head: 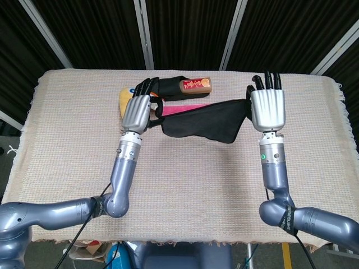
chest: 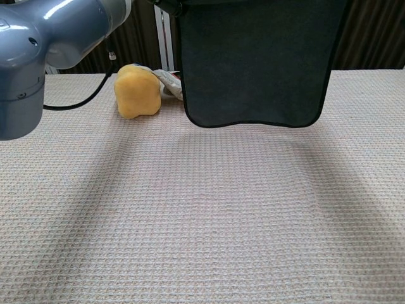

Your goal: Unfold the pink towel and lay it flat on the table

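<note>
Both hands are up over the far half of the table [head: 67, 145], holding the towel [head: 205, 120] stretched between them. The left hand [head: 137, 111] grips one top corner and the right hand [head: 267, 107] grips the other, so the cloth hangs off the surface as a dark sheet with a pink strip showing by the left hand. Just beyond the left hand sit a yellow plush toy [chest: 136, 92] and a red-labelled packet [head: 195, 85].

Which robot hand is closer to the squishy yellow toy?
Left. The left hand is right beside the yellow toy; the right hand is far across, holding the dark cloth's other end.
</note>
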`<state>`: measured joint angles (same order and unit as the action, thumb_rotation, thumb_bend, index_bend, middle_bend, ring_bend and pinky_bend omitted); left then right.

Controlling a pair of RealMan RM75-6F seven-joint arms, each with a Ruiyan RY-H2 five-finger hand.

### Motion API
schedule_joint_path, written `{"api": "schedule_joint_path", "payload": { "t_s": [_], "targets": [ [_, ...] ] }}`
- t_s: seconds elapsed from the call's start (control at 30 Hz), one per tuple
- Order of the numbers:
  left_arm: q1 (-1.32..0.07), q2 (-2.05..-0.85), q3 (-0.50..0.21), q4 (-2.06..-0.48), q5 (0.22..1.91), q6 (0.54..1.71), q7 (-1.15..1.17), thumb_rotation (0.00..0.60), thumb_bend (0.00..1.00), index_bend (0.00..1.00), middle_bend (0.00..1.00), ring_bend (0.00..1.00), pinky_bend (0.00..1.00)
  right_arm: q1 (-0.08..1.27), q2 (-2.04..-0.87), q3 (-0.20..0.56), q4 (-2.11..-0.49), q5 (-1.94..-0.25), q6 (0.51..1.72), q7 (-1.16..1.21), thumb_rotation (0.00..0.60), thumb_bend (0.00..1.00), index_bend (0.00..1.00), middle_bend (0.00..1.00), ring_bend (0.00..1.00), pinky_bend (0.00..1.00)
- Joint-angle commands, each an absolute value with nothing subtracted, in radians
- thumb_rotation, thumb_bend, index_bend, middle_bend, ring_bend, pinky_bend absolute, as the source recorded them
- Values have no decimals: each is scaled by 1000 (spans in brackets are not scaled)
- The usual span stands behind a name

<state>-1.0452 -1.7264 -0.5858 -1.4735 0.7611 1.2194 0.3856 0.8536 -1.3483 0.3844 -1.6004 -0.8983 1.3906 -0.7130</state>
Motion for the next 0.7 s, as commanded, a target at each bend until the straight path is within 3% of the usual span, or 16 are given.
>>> {"api": "schedule_joint_path", "payload": {
  "t_s": [0.03, 0.43, 0.7],
  "targets": [
    [-1054, -1735, -582, -1451, 759, 1211, 380, 600, 516, 728, 69, 0, 0, 859, -1366, 389, -1568, -904, 1375, -696, 600, 665, 725, 321, 131, 130],
    [-1121, -1788, -605, -1292, 741, 1140, 335, 600, 516, 729, 71, 0, 0, 909, -1429, 423, -1390, -903, 1295, -637, 600, 665, 725, 322, 132, 134],
    [-1114, -1792, -591, -1310, 749, 1152, 322, 600, 516, 730, 72, 0, 0, 882, -1402, 410, -1430, -931, 1318, -642, 600, 666, 725, 322, 132, 136]
  ]
}}
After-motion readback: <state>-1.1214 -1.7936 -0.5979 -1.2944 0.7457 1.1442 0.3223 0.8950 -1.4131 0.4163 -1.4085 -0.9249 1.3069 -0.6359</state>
